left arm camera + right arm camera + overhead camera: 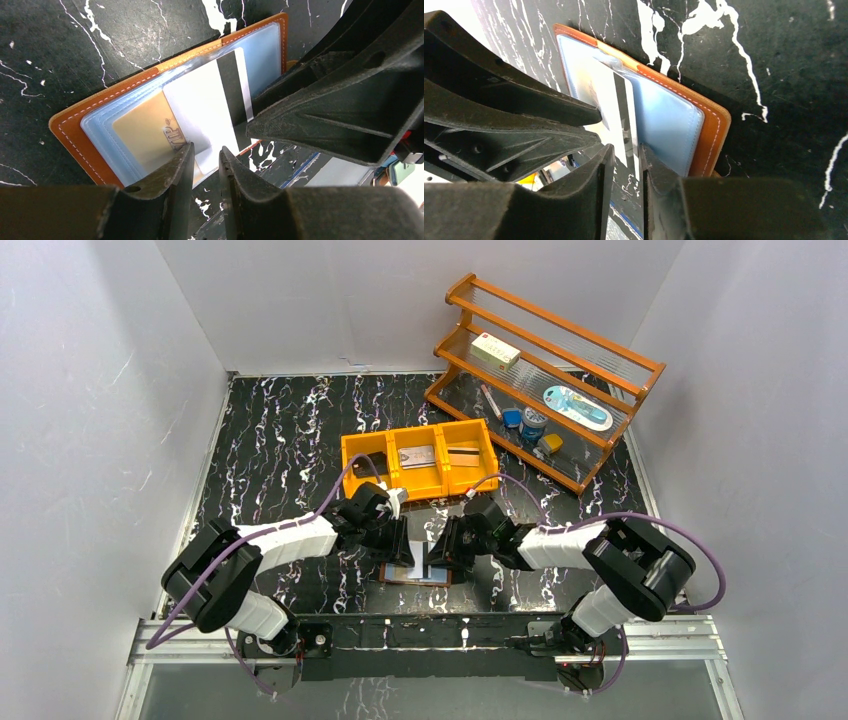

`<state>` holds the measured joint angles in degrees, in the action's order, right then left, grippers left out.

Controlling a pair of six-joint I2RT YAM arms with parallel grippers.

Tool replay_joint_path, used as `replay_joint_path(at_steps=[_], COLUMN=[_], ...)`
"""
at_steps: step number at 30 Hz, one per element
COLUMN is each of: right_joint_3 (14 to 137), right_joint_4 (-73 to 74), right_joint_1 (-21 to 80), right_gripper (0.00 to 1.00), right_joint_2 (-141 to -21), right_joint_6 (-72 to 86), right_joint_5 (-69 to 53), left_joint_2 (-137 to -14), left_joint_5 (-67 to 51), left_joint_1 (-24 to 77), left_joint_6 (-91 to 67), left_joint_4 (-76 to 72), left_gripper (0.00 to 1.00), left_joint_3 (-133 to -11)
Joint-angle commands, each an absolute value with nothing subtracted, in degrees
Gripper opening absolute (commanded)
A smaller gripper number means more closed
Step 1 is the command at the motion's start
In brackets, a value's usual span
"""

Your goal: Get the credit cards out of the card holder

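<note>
Between the arms, holder lies open

Striped card pokes from its sleeve on the worktop. A gold card sits tucked beside it. Now the left hand and right hand each straddle that striped card's edge, jaws barely apart. Gripping or not, can't tell.

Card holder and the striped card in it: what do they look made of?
Card holder: probably leather or imitation, matte orange-brown, white edge stitching. Its sleeves: clear bluish plastic, glossy. Striped card: likely plastic, smooth pale face, black stripe.
</note>
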<state>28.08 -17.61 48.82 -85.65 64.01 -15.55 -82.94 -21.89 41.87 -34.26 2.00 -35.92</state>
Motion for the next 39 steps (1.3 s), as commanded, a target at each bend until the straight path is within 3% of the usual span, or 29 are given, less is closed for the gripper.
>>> replay_joint_path(at_steps=[1, 6, 19, 23, 29, 39], right_joint_3=[26.42, 25.81, 24.75, 24.61, 24.23, 24.25], right_joint_4=[-25.59, -31.53, -34.44, -34.09, -33.37, -26.11], right_joint_1=[48.63, 48.60, 48.59, 48.60, 48.60, 48.60], right_gripper=[0.35, 0.36, 0.24, 0.05, 0.00, 0.00], right_joint_2=[-86.42, -89.07, -89.38, -89.59, -88.09, -81.08], right_joint_6=[67.25, 69.23, 69.72, 69.27, 67.71, 63.72], right_joint_5=[-15.83, -16.75, -15.20, -15.66, -15.66, -12.88], left_joint_2=[-82.93, -83.05, -82.54, -82.29, -80.95, -78.88], left_joint_5=[-19.93, -19.82, -19.52, -19.51, -18.40, -17.85], left_joint_1=[42.36, 42.45, 42.44, 42.49, 42.45, 42.45], left_joint_6=[-32.69, -32.77, -32.46, -32.46, -32.56, -33.14], left_joint_4=[6.19, 6.24, 6.73, 6.86, 7.45, 7.82], left_gripper=[0.24, 0.23, 0.22, 0.22, 0.22, 0.25], left_joint_3=[-34.27, -34.09, -34.38, -34.46, -34.85, -35.40])
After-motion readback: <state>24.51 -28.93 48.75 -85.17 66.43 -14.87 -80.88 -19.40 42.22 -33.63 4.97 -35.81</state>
